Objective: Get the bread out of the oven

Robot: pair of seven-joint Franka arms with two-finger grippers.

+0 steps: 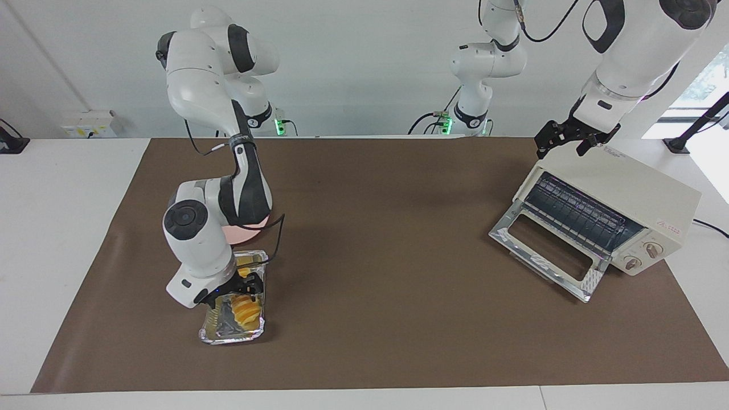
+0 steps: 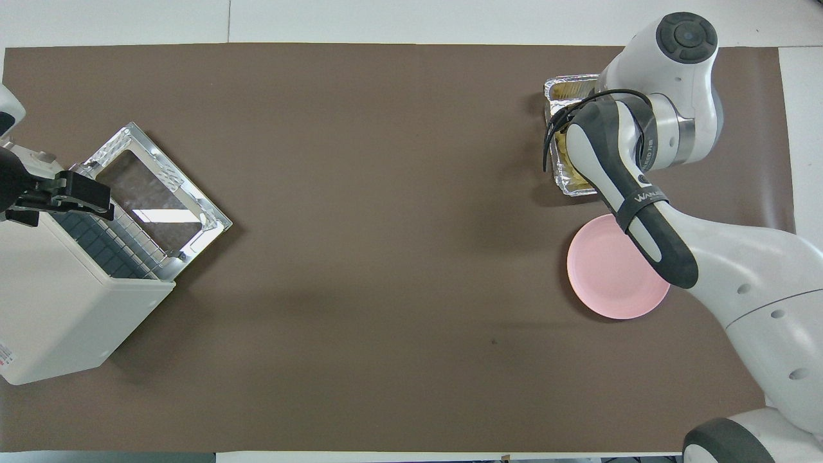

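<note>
The bread (image 1: 249, 310) lies in a silver foil tray (image 1: 228, 337) toward the right arm's end of the table. My right gripper (image 1: 244, 291) is down in the tray, right at the bread. In the overhead view the right arm covers the bread and most of the tray (image 2: 567, 89). The cream-white oven (image 1: 632, 193) stands at the left arm's end with its glass door (image 1: 547, 250) dropped open and its wire rack (image 1: 575, 213) showing no bread. It also shows in the overhead view (image 2: 58, 302). My left gripper (image 1: 569, 139) is open above the oven's top and holds nothing.
A round pink plate (image 2: 607, 276) lies beside the foil tray, nearer to the robots, partly under the right arm. A brown mat (image 1: 370, 239) covers the table between tray and oven.
</note>
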